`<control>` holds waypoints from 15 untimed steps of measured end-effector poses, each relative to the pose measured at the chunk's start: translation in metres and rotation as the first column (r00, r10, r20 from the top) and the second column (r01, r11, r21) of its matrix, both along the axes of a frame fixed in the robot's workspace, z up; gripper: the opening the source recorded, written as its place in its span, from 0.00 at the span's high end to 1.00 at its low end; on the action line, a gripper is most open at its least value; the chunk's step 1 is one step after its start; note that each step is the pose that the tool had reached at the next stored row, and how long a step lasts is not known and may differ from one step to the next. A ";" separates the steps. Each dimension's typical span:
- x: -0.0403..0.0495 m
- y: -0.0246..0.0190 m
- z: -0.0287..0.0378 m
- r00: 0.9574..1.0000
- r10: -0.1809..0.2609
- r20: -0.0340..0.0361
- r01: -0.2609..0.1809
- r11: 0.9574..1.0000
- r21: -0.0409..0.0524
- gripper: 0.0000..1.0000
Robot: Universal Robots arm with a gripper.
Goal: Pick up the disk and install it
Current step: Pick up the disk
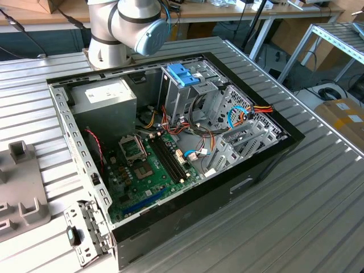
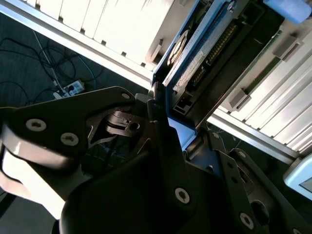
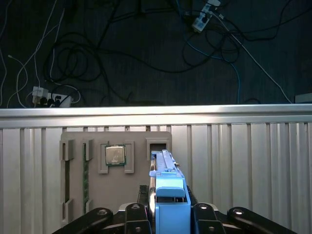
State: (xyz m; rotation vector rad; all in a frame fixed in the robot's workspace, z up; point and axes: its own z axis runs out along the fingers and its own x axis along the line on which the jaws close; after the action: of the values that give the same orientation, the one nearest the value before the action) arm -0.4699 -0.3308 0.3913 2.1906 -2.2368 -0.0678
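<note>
- The gripper (image 3: pixel 168 207) is clamped tight on the disk (image 3: pixel 165 168), which shows edge-on in the first wrist view with its blue carrier nearest the camera.
- The gripped end is hidden inside the clamp.
- A grey tray (image 3: pixel 97 195) lies just beyond the disk.
- In the exterior view, the arm (image 1: pixel 122 25) is cut off at the upper edge, behind the open computer case (image 1: pixel 267 153).

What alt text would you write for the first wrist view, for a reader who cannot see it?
The gripper holds the disk, in its light-blue carrier, edge-on over a grey fixture plate carrying a processor chip. The plate lies on a ribbed table; beyond its edge, cables trail over a dark floor.
</note>
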 end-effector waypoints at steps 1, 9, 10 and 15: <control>0.0000 0.0000 0.0011 1.000 0.000 0.000 0.000 1.000 0.000 0.63; 0.0000 0.0000 0.0053 1.000 0.000 0.000 0.000 1.000 0.000 0.63; 0.0000 0.0000 0.0057 1.000 0.000 0.000 0.000 1.000 0.000 0.63; 0.0000 0.0000 0.0085 1.000 0.000 0.000 0.000 1.000 0.000 0.63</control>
State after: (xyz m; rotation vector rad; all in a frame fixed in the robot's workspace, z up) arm -0.4699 -0.3308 0.3998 2.1907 -2.2368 -0.0678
